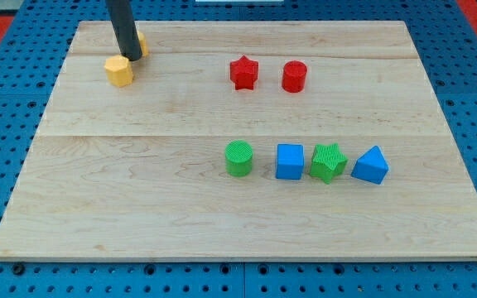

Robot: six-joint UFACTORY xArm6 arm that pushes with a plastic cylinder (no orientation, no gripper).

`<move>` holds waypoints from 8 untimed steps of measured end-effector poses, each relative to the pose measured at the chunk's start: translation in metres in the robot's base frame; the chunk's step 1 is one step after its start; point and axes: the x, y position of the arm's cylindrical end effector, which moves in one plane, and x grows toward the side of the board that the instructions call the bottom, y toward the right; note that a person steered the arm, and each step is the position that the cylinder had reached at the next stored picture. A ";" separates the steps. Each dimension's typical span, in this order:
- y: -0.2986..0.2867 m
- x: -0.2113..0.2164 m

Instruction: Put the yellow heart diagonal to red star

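A red star lies near the top middle of the wooden board. A yellow block, hexagon-like in outline, lies at the upper left. A second yellow block sits just behind the rod and is mostly hidden, so its shape cannot be made out. My tip stands between the two yellow blocks, just up and right of the visible one and far left of the red star.
A red cylinder lies right of the red star. Lower down, a row holds a green cylinder, a blue cube, a green star and a blue triangular block. Blue pegboard surrounds the board.
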 end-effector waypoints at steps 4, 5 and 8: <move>0.086 -0.022; 0.080 -0.023; 0.016 -0.036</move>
